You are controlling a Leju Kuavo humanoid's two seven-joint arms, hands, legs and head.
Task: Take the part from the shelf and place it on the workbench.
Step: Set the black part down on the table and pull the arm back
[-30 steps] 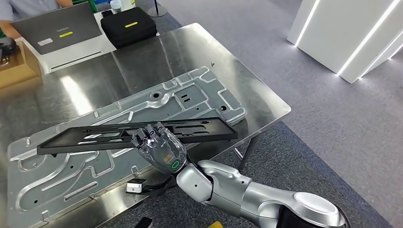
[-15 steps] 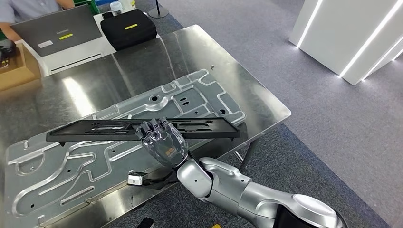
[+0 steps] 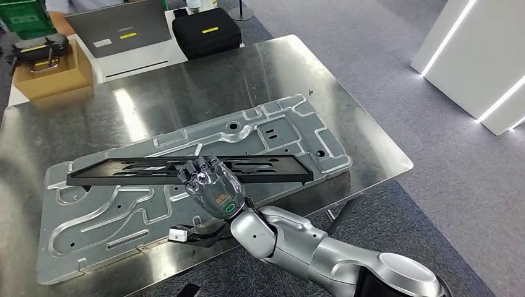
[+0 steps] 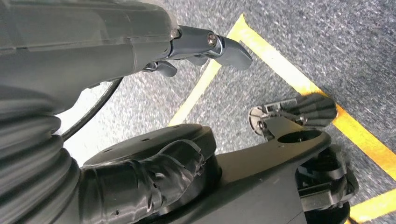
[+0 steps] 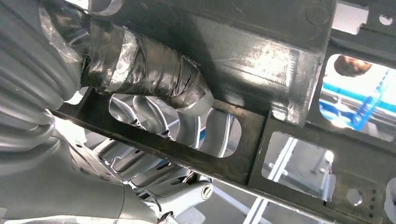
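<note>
Fingers (image 3: 199,172) of the right hand (image 3: 212,189) grip the long black frame (image 3: 124,171) near its middle, holding it level over the embossed metal plate (image 3: 291,133) that lies on the steel workbench (image 3: 260,68); the thumb (image 5: 154,74) presses its underside. Left hand (image 4: 205,44) hangs over grey carpet with yellow lines (image 4: 280,60), fingers loosely apart, holding nothing

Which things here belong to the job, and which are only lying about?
Job: black frame, held by right hand; grey plate; steel workbench.

Lying about: laptop, black case, cardboard box, green crate.
</note>
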